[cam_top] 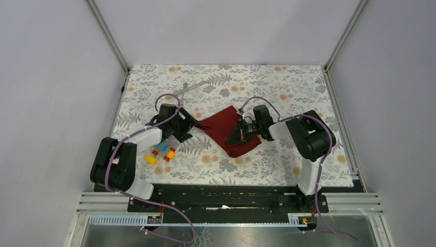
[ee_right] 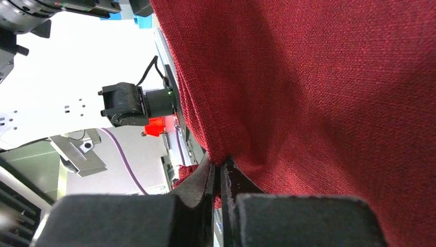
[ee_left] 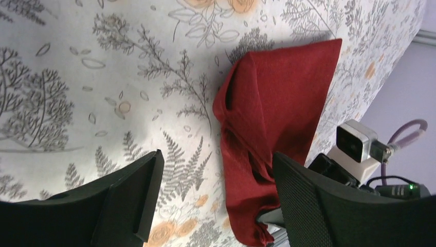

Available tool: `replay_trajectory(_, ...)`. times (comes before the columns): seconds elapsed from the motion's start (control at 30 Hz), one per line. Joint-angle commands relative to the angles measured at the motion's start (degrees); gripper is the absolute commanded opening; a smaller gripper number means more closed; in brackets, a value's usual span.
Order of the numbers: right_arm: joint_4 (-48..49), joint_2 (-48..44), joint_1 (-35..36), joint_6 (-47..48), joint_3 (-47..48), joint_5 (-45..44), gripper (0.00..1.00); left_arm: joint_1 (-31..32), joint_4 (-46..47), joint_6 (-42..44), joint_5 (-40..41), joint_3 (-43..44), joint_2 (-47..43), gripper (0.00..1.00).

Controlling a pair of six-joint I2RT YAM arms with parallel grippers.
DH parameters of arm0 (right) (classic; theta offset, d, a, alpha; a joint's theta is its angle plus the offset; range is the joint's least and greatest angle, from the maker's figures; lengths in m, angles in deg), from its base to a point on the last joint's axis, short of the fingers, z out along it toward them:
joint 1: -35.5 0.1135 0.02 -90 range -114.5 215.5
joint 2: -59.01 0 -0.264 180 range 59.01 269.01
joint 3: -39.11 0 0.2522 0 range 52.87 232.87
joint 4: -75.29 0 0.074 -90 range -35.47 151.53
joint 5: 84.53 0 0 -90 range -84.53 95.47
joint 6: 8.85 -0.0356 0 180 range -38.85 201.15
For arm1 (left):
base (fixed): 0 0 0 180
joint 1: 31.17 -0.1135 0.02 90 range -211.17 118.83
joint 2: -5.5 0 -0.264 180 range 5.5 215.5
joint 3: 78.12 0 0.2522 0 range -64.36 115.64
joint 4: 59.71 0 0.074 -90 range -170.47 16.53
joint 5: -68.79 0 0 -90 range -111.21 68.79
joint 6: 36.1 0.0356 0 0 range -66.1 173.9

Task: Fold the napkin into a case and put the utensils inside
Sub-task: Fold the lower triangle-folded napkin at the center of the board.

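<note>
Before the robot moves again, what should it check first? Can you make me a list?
1. Right gripper has hold of the napkin: ok, it is shut on the cloth's edge.
2. Left gripper is ready to grab: ok, open and holding nothing, at the napkin's bunched end.
3. Napkin lies flat and neat: not ok, it is wrinkled and lumpy, and is not a case yet.
4. Utensils are out of the way: ok, they lie farther back, apart from the napkin.
5. Toy blocks are off the cloth: ok, they sit by the left arm, not touching it.
</note>
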Motion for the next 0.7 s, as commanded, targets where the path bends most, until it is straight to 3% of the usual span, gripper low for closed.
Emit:
replay_trajectory(0.0,4.7,0.31,-1.42,-0.91,-0.18,2.03,0.0,0.34,7.49,-1.65,-0.21,3.55,3.41,0.79)
replay_trajectory(0.23,4.09,-0.17,-1.8,-0.15,-0.86,1.3,0.0,2.81,8.49,-1.21,1.79,6.0,6.89,0.64)
replay_trajectory(0.37,2.2,-0.77,-1.98,1.37,-0.88,0.58,0.0,3.78,8.83,-1.14,2.58,7.71,8.33,0.49)
replay_trajectory(0.67,-8.44,-2.57,-2.48,7.72,0.73,-3.79,0.0,7.15,7.99,-0.13,4.02,13.06,12.78,0.47)
